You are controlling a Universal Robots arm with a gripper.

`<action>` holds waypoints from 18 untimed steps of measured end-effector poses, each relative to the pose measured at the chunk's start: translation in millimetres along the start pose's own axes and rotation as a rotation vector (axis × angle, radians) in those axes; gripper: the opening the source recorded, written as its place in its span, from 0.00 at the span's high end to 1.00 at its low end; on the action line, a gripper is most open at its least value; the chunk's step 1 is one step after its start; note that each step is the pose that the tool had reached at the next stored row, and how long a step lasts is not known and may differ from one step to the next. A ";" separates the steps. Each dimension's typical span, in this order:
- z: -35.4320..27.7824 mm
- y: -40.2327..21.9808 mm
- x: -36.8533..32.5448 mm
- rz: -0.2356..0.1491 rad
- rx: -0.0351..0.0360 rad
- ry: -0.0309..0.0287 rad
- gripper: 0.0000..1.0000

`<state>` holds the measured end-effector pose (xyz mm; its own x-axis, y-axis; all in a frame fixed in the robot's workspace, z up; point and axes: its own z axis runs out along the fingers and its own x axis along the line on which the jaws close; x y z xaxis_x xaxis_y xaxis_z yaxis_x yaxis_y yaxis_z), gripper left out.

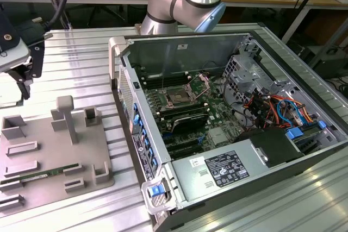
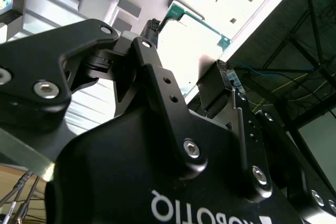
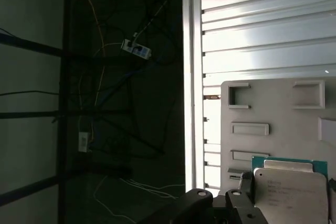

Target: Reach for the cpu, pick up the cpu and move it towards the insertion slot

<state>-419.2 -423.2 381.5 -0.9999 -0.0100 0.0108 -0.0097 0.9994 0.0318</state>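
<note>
End effector (image 2: 188,51) clamps the cpu (image 3: 294,192) above the tray (image 1: 49,134); carry step judged in hand, needing clearance over the case wall (image 1: 136,120) to the insertion slot (image 1: 179,97).

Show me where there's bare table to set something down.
Bare slatted table lies beyond the grey tray, up to the case, and again before the case at the exterior view's right. Crowded: inside the case, where cables and a drive cage flank the insertion slot.

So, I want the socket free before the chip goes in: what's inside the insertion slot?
In the exterior view the insertion slot lies open, its metal frame hinged up. Inside is a dark square bed, with no silvery chip seated. Its contacts are too small to make out.
</note>
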 end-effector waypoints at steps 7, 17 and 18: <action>-0.1 0.1 -7.5 0.000 0.0000 0.0000 0.45; -0.2 0.5 -18.1 0.000 0.0000 0.0001 0.45; -0.2 0.5 -20.5 0.000 0.0000 0.0000 0.45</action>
<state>-398.7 -422.5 381.5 -0.9999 -0.0100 0.0108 -0.0097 0.9994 0.0318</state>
